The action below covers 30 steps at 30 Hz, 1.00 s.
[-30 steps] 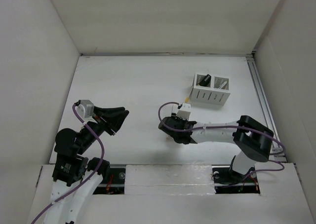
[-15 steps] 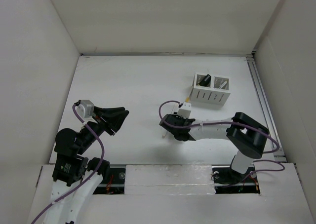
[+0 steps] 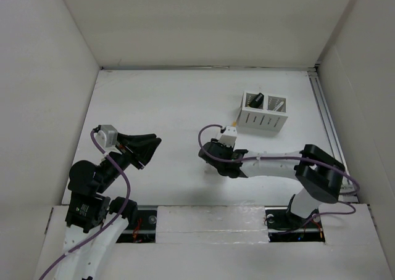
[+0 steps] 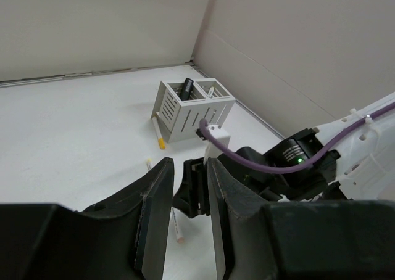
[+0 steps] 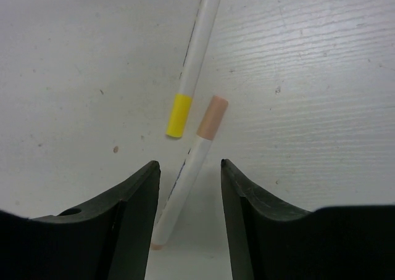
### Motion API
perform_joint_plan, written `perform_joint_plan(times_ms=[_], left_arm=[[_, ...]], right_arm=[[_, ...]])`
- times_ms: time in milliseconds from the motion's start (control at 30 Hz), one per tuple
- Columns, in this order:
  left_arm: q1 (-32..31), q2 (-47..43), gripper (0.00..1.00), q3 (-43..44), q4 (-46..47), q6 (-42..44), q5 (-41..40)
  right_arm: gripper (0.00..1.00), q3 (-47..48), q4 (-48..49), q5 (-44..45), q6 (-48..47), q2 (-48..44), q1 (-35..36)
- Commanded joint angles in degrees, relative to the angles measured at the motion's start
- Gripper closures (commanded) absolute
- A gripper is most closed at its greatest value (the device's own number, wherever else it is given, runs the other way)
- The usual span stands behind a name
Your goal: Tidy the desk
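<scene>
The desk (image 3: 154, 101) is a white tabletop with a metal rail (image 3: 324, 116) on its right side. My right gripper (image 3: 214, 161) points down at the desk centre, open. In the right wrist view its jaws (image 5: 188, 169) straddle a white pen with a peach cap (image 5: 212, 116), not touching it. A white pen with a yellow cap (image 5: 179, 115) lies just beyond. My left gripper (image 3: 145, 148) is open and empty, hovering left of centre; it also shows in the left wrist view (image 4: 188, 166). The peach-tipped pen's end (image 4: 178, 234) shows there too.
A white slotted pen holder (image 3: 263, 112) stands right of centre, with a black item (image 3: 255, 99) in its left compartment. Another yellow-capped pen (image 4: 158, 134) lies against the holder's left side. Tall white walls enclose the desk on three sides.
My right gripper has shifted slightly left and away from the near edge, settling over the pens. The left arm has not moved.
</scene>
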Motion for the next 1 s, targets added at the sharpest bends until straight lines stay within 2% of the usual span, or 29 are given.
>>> perform_joint_plan(times_ms=[0, 433, 700, 967], left_arm=[[0.22, 0.17, 0.75, -0.06, 2.53, -0.25, 0.86], [0.22, -0.27, 0.75, -0.15, 2.79, -0.25, 0.94], [0.22, 0.08, 0.74, -0.15, 2.79, -0.34, 1.29], [0.22, 0.08, 0.74, -0.15, 2.97, -0.43, 1.12]], right_arm=[[0.51, 3.53, 0.31, 0.14, -0.43, 4.03, 0.49], [0.52, 3.45, -1.62, 1.46, 1.50, 9.04, -0.04], [0.53, -2.18, -3.29, 2.69, 3.88, 3.60, -0.57], [0.53, -1.39, -1.28, 2.60, 0.72, 2.98, -3.11]])
